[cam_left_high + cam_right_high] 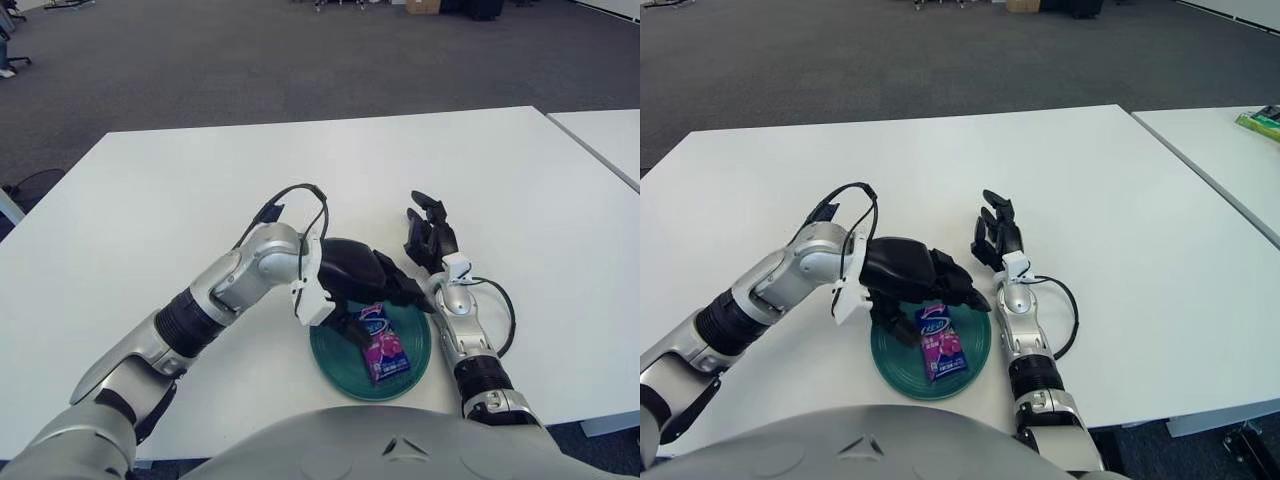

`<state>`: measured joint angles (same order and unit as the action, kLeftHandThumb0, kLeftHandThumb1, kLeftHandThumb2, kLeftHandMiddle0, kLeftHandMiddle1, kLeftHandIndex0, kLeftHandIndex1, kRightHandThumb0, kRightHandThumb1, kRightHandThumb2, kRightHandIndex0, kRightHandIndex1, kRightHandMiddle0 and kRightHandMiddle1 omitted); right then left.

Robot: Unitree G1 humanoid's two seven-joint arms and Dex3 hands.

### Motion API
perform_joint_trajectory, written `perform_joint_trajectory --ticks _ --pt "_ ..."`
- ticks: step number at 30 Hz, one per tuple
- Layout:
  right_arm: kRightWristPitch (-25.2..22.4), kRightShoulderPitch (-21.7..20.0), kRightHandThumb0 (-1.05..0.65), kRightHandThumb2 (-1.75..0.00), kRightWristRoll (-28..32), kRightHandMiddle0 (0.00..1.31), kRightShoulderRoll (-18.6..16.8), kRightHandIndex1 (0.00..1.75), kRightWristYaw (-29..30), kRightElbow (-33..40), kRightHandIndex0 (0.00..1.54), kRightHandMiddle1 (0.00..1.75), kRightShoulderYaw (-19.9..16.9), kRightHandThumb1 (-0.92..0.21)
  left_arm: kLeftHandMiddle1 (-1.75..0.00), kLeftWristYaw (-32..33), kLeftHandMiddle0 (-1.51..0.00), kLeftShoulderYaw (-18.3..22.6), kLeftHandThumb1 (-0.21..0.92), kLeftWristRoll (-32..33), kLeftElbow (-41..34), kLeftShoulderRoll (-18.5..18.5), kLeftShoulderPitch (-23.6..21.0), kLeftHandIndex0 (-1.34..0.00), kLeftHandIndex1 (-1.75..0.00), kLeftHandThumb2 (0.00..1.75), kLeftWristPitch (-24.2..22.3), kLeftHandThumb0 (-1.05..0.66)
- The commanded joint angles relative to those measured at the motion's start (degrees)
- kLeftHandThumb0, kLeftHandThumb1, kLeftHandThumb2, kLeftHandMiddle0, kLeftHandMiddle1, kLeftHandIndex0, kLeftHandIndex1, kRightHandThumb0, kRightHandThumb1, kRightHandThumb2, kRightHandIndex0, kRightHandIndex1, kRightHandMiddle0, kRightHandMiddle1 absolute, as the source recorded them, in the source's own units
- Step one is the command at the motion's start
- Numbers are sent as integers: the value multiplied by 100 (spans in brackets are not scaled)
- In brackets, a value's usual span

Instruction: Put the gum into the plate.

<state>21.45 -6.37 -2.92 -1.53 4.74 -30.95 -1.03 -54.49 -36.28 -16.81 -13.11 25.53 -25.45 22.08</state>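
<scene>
A purple and pink gum packet (380, 343) lies flat inside the green plate (412, 372) near the table's front edge. My left hand (385, 290) hovers just above the plate's far-left part, fingers spread and holding nothing; the packet (940, 341) shows free below its fingertips. My right hand (428, 235) shows just right of the plate (891, 365), fingers extended upward.
The white table (200, 190) extends far back and to both sides. A second white table (1230, 150) stands to the right with a green item (1260, 122) on it. Grey carpet lies beyond.
</scene>
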Motion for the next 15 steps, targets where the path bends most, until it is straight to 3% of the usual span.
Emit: perform_joint_trajectory --ticks 1,6,12,15 --pt "-318 519 -56 -81 231 0 -93 2 -93 -872 36 72 -152 -92 0 -135 -14 120 92 249 230 76 -232 0 -16 83 94 -105" --pt "-302 365 -55 -76 535 0 -194 2 -295 -1055 37 76 -320 -92 0 -23 -6 222 92 424 556 60 -210 0 -6 83 316 -105" --pt "-324 258 -55 -72 846 0 -273 3 -558 -1177 40 81 -490 -92 0 -13 -1 687 92 1037 1149 111 -239 0 -1 79 373 -105" --pt "-316 883 -56 -72 639 0 -281 3 -571 -211 40 80 -230 -92 0 49 -1 1106 92 1494 1263 185 -57 0 0 76 46 -105"
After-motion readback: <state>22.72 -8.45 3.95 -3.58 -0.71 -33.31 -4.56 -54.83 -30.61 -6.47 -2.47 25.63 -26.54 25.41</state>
